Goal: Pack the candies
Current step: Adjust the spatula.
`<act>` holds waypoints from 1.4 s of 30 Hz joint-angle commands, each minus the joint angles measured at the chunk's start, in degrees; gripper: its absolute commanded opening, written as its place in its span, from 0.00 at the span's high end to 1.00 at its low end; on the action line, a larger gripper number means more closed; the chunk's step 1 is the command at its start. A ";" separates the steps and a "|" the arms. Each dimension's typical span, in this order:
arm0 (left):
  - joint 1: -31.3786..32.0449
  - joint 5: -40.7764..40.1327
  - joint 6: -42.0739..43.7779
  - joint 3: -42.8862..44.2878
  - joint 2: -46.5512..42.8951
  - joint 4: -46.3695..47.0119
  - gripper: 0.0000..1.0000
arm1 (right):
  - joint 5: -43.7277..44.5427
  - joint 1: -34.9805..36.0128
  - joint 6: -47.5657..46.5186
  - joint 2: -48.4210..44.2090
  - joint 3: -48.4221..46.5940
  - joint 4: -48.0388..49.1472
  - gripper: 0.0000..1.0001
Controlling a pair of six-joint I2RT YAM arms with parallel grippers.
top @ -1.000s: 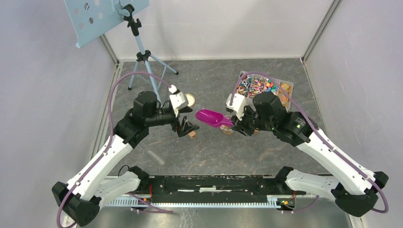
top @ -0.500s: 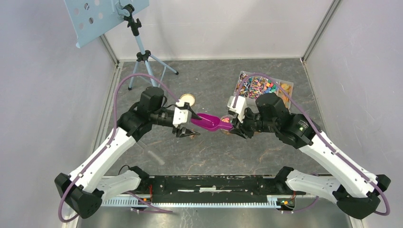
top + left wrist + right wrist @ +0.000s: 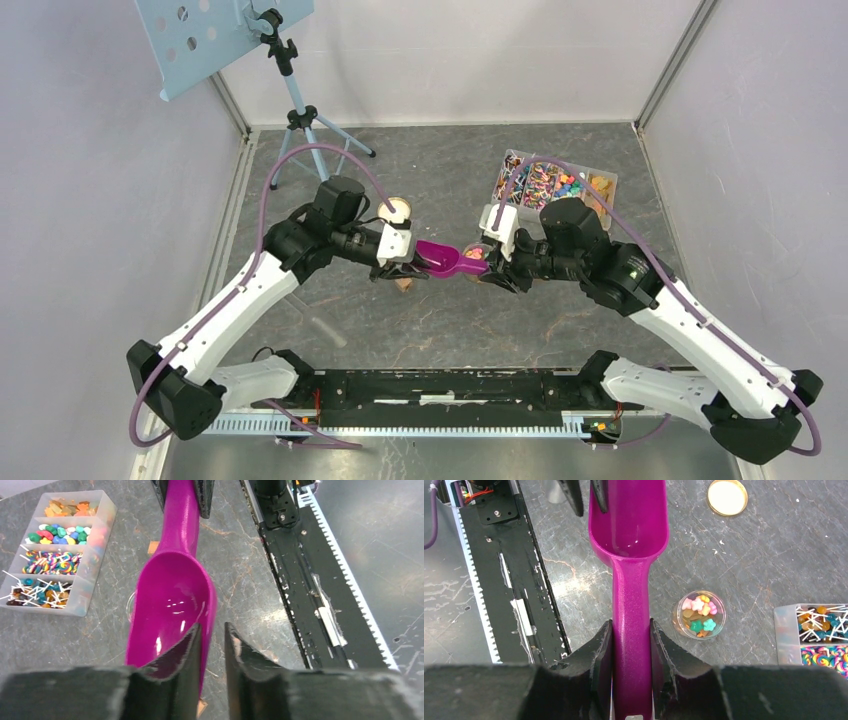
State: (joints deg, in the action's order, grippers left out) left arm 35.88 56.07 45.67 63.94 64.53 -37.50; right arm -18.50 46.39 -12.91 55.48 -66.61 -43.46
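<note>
We read this as a handover of the empty scoop (image 3: pixel 175 590) between the 2 arms, a step ahead of any scooping; its magenta bowl holds nothing in either wrist view. The right gripper (image 3: pixel 630 626) is clamped on the scoop's handle, 1 finger on each flank, and carries it roughly level above the table (image 3: pixel 774 555). The left gripper (image 3: pixel 212 626) sits narrow astride the bowl's side wall, 1 finger inside and 1 outside; a sliver of table shows between the wall and the outer finger, so we judge the wall not yet pinched (whether the inner finger touches it, we cannot tell).

The candies (image 3: pixel 698 614) lie in 2 places: a few pink, yellow and green ones in a small clear dish (image 3: pixel 675 616) on the table just beside the handle, and the bulk sorted into the 4 compartments of the divided box (image 3: pixel 94 562) farther off; a gold lid (image 3: pixel 727 496) lies well apart from the dish.

The next move, as we judge it, calls for the left jaws to close squarely on that thin wall; it is glossy and curved, so a bite too near the rim could slip or twist the scoop; the right gripper should let go only once the left grip is firm.
</note>
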 commanded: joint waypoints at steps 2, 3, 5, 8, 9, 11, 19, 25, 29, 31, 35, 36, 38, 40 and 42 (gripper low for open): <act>0.34 1.57 4.26 3.72 2.03 -4.67 0.94 | -2.12 0.15 -0.63 -1.95 0.76 5.59 1.00; 0.33 1.82 4.72 4.24 2.57 -5.81 0.98 | -2.12 0.13 -0.55 -2.17 0.91 5.96 0.99; 0.33 2.53 4.72 5.25 3.29 -7.22 0.98 | -1.84 0.12 -0.63 -2.91 1.35 6.89 0.93; 0.33 3.60 3.54 5.62 3.74 -7.40 0.98 | -0.95 -0.03 -0.31 -4.60 2.71 8.84 0.87; 0.31 4.17 3.26 5.59 3.79 -7.41 0.98 | -1.41 -0.19 -0.35 -5.15 3.23 9.37 0.86; 0.25 5.14 3.03 5.36 3.76 -7.50 0.98 | -2.54 -0.47 0.11 -6.18 4.46 10.82 0.82; -0.06 7.19 -4.52 1.85 1.39 1.72 0.98 | -7.23 -1.59 2.93 -11.48 9.22 18.46 0.59; -0.23 10.55 -12.24 -2.16 -0.96 13.10 0.98 | -12.90 -2.65 6.69 -13.22 12.29 26.01 0.58; -0.59 10.32 -13.17 -2.94 -1.50 14.69 0.98 | -11.61 -3.50 6.07 -13.33 11.29 24.22 0.41; -0.89 10.85 -13.41 -3.03 -1.59 14.68 0.98 | -9.66 -4.18 5.23 -13.83 10.69 23.23 0.39; -2.00 12.06 -15.08 -4.28 -2.54 16.26 0.98 | -7.14 -5.13 4.26 -15.03 10.47 22.97 0.35; -2.51 12.41 -16.01 -4.87 -2.95 17.63 0.98 | -7.24 -5.37 4.13 -15.01 10.52 22.83 0.34; -3.32 13.32 -17.80 -5.89 -3.53 19.75 0.98 | -7.59 -5.61 3.88 -14.62 10.53 22.34 0.31; -3.83 14.03 -19.02 -6.43 -3.97 21.17 0.98 | -8.98 -6.07 4.21 -14.50 10.96 23.23 0.31; -4.03 14.38 -19.56 -6.71 -4.20 21.98 0.98 | -12.00 -6.57 5.60 -14.57 11.54 25.57 0.32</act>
State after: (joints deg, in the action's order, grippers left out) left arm 32.56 66.70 30.50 57.71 62.00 -21.50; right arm -27.16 40.62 -8.36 41.17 -54.70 -21.78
